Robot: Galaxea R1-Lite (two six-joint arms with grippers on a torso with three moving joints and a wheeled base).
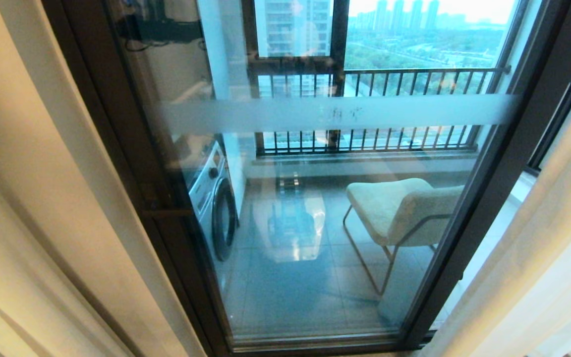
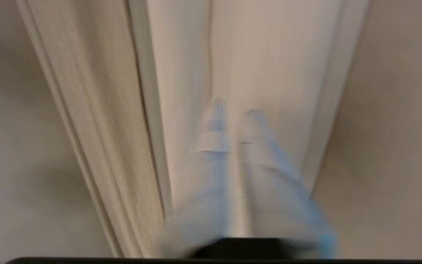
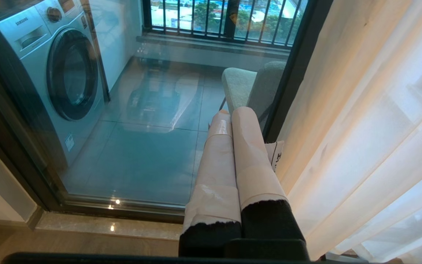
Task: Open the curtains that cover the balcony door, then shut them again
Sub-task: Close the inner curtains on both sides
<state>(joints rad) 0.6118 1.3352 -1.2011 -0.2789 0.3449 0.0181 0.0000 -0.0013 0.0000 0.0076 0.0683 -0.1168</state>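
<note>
The curtains hang drawn apart: a cream-beige panel [image 1: 32,198] at the left and a pale panel [image 1: 543,238] at the right. Between them the balcony door [image 1: 132,163] stands uncovered, its glass crossed by a frosted band [image 1: 414,111]. Neither arm shows in the head view. My left gripper [image 2: 234,106] points at the pleats of the cream curtain [image 2: 97,110], blurred, its fingers a narrow gap apart with nothing seen between them. My right gripper [image 3: 232,112] is parked low by the door's dark right post [image 3: 291,73], shut and empty, beside the white sheer [image 3: 372,128].
Behind the glass stand a washing machine [image 1: 213,198] at the left and a pale chair [image 1: 399,208] on thin metal legs at the right. A barred railing [image 1: 389,79] lines the outer window. A stone sill [image 3: 104,225] runs along the door's foot.
</note>
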